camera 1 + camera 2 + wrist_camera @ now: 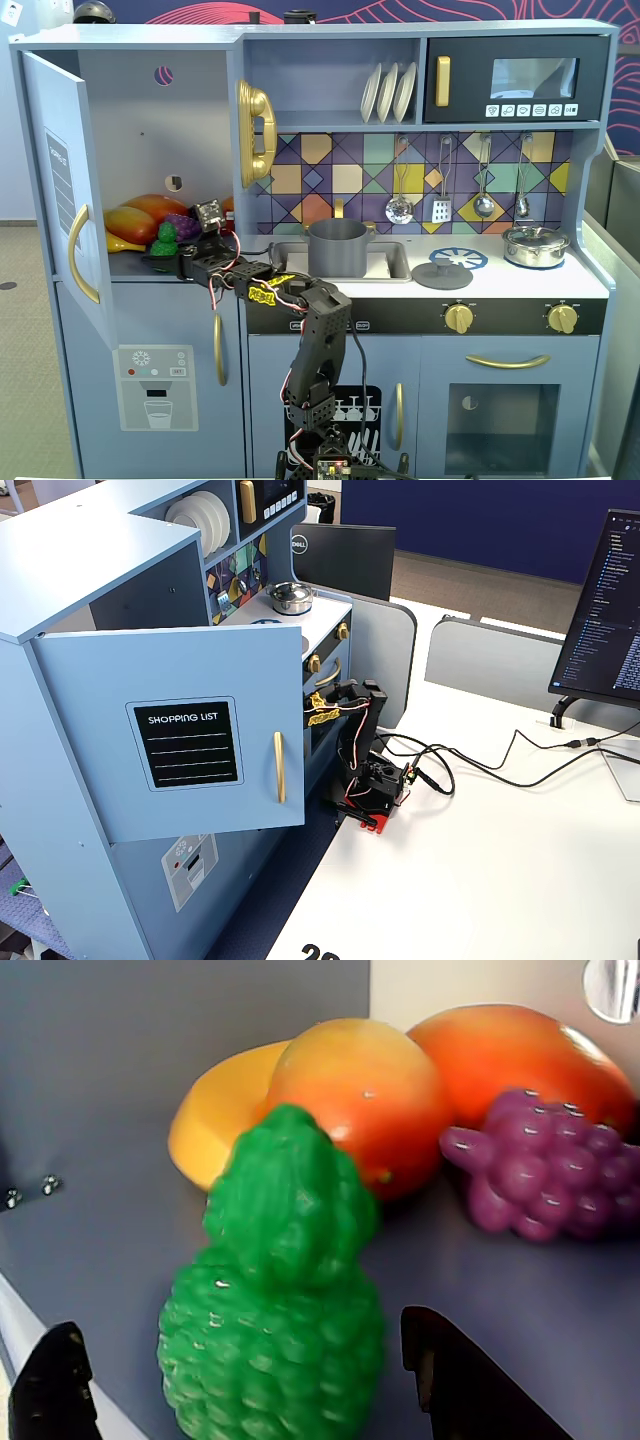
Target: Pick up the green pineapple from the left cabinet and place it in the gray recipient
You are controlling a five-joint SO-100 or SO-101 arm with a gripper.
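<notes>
We see even, bright indoor light in both fixed views, with soft shadows only. Inside the left cabinet (140,140) the back wall darkens slightly toward the top. The microwave window (533,77) at upper right catches a pale reflection, and the silver pot (536,245) shows small glints. In the wrist view the green pineapple (275,1340) fills the lower centre, slightly soft, with tiny white highlights on its bumps; the purple grapes (545,1165) and orange fruit (365,1100) behind are blurred and glossy. The claw (240,1380) tips sit dark at the bottom edge.
</notes>
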